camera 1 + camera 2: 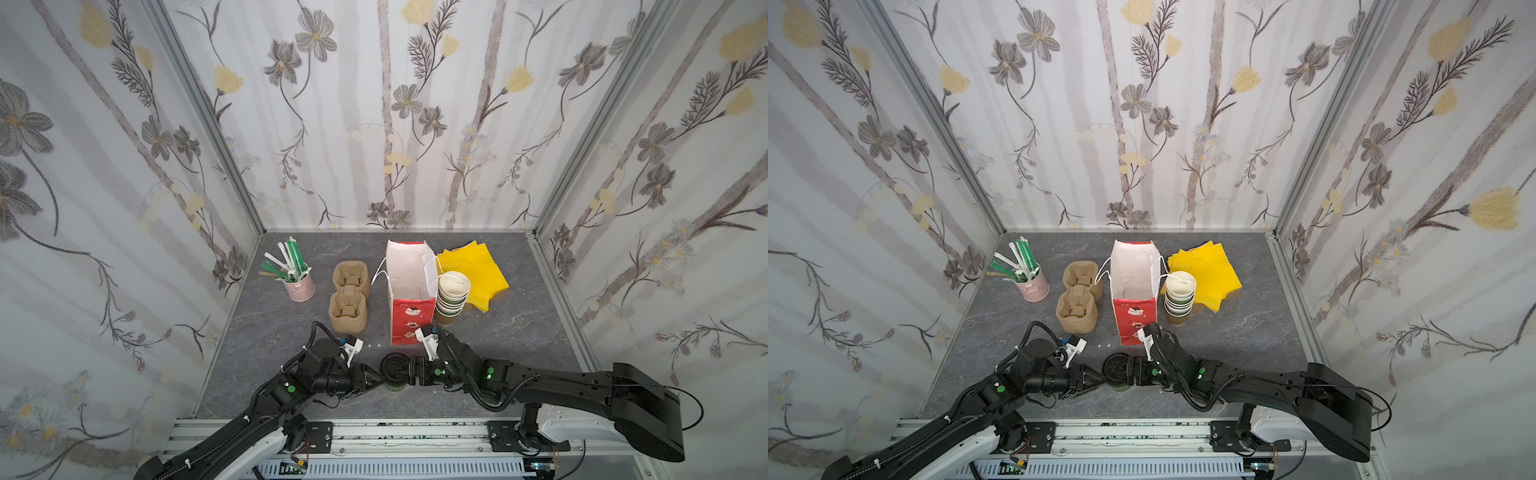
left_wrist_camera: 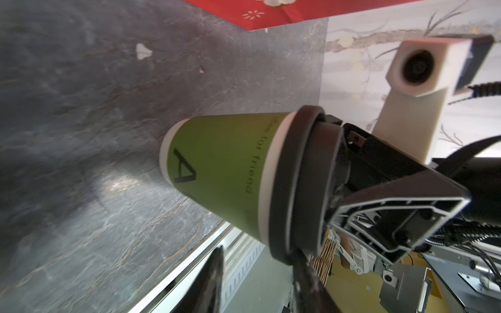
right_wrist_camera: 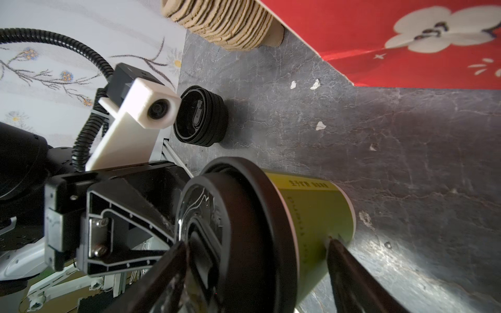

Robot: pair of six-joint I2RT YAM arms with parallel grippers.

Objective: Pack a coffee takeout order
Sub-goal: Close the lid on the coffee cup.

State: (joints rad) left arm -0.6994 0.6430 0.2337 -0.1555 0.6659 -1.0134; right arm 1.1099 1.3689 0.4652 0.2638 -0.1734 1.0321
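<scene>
A green paper cup [image 2: 217,168] with a black lid [image 1: 395,370] stands on the grey table near the front edge, between both arms. My right gripper [image 3: 256,244] reaches it from the right, turned on its side. One finger lies across the lid top and the other presses the cup wall near its base, so it is shut on the cup. My left gripper [image 2: 257,252] comes from the left and is open. One of its fingers [image 2: 303,268] touches the lid's rim. The red paper bag [image 1: 409,291] stands open behind the cup. Tan carriers [image 1: 349,297] sit stacked to its left, and yellow napkins [image 1: 473,270] lie at the back right.
Green straws [image 1: 291,262] stand in a pink bucket [image 1: 301,291] at the back left. A stack of empty cups [image 1: 452,299] leans beside the bag. Spare black lids [image 3: 200,119] sit stacked near the left arm. Floral walls enclose three sides, and a metal rail [image 1: 415,432] runs along the front.
</scene>
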